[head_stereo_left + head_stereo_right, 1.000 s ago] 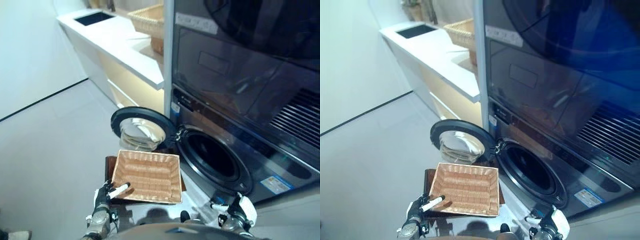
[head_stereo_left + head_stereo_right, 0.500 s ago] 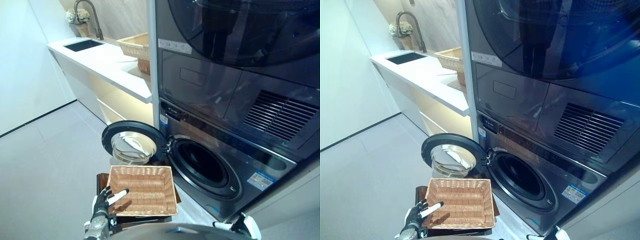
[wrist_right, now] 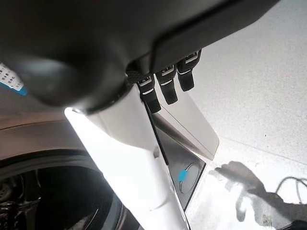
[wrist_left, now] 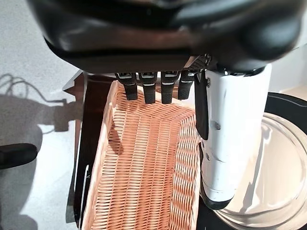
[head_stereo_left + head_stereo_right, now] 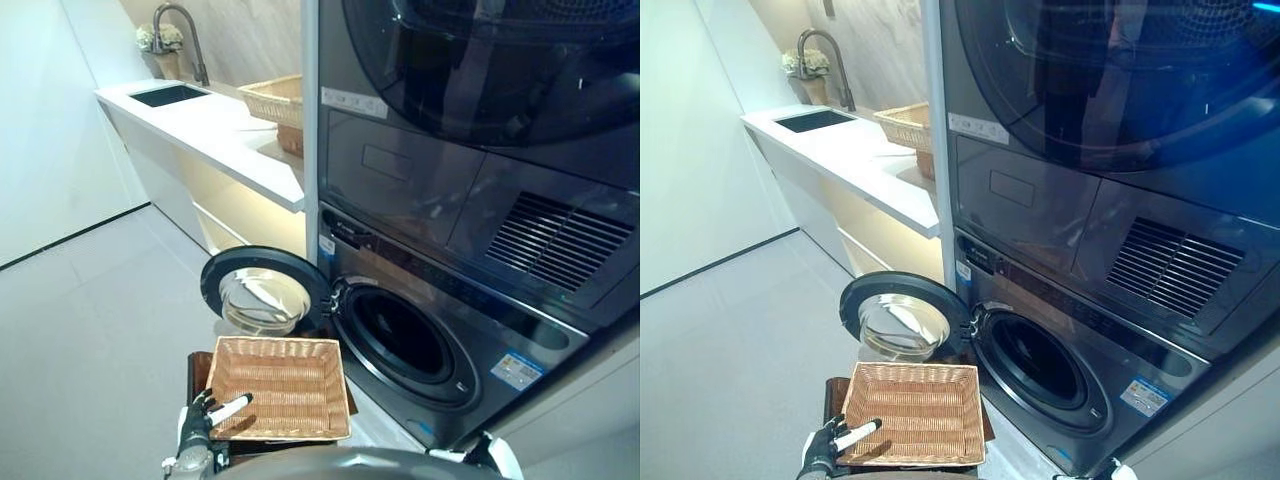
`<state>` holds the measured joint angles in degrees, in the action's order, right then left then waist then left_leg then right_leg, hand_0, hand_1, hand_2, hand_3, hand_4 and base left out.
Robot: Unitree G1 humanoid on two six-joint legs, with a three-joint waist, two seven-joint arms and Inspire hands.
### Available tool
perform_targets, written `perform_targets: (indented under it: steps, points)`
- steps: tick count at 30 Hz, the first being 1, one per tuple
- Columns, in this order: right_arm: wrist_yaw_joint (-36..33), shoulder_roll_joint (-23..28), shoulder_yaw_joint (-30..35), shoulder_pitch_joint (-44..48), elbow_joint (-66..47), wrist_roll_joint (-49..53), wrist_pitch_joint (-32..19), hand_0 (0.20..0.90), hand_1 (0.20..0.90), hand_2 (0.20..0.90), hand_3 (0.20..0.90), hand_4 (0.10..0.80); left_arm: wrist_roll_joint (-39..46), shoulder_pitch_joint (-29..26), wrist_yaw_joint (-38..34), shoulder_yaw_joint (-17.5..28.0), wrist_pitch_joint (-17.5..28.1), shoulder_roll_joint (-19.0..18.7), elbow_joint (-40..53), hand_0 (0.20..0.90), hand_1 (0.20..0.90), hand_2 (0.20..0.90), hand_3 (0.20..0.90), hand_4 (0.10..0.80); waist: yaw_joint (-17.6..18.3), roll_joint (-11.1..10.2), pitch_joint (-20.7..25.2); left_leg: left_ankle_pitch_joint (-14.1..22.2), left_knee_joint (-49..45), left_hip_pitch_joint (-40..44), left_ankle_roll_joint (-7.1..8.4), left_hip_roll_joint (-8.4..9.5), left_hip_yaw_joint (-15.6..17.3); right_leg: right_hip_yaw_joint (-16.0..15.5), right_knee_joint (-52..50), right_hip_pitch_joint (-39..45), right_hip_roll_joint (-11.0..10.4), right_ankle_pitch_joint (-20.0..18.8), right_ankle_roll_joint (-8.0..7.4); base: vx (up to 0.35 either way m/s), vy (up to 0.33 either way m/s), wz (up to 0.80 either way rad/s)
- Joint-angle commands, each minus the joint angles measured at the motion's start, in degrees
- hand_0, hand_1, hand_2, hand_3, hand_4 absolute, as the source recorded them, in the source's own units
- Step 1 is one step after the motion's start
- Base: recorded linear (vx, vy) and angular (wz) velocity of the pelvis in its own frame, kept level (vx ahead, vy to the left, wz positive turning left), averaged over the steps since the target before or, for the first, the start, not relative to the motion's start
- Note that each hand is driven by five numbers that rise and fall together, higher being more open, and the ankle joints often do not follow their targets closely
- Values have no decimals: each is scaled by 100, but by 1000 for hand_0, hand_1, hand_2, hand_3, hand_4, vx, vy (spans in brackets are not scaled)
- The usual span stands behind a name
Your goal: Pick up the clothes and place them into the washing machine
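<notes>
The washing machine [image 5: 470, 330] stands low on the right with its round door [image 5: 262, 295] swung open to the left and its dark drum [image 5: 400, 335] showing. In front of the door, a wicker basket [image 5: 280, 343] rests on a dark stool [image 5: 199, 366]; no clothes show in it. My left hand [image 5: 206, 414] is open at the basket's near left corner, its fingers [image 4: 153, 88] straight above the weave [image 4: 144, 158]. My right hand [image 5: 493, 457] barely shows at the lower edge; its fingers [image 3: 165, 84] hang straight and hold nothing, beside the drum [image 3: 62, 191].
A dryer [image 5: 480, 70] is stacked on the washer. A white counter [image 5: 230, 130] with a sink [image 5: 170, 95], a faucet [image 5: 180, 30] and a second wicker basket [image 5: 275, 100] runs along the back left. Grey floor [image 5: 90, 300] spreads to the left.
The camera has tilted up, so the whole scene sits lower in the picture. My left hand stays at the basket's corner; my right hand has slipped toward the lower edge.
</notes>
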<state>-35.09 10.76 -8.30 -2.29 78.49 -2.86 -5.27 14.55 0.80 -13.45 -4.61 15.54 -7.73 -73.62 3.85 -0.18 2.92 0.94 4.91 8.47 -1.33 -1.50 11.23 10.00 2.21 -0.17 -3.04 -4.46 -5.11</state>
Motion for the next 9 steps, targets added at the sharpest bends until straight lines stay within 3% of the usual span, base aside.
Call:
perform_targets:
  steps: [1, 9]
  points:
    - [-373, 157, 213, 348, 219, 110, -289, 900, 900, 900, 900, 800, 101, -584, -247, 205, 608, -195, 72, 900, 900, 900, 900, 800, -53, 61, -42, -19, 9, 77, 399, 154, -44, -214, -362, 299, 196, 332, -34, 0, 0, 0]
    - [-385, 122, 238, 295, 245, 158, -329, 900, 900, 900, 900, 800, 65, -565, -183, 216, 480, -187, -114, 900, 900, 900, 900, 800, -60, 44, -57, -40, 9, 40, 403, 155, -42, -220, -361, 270, 191, 315, -48, 2, -4, 3]
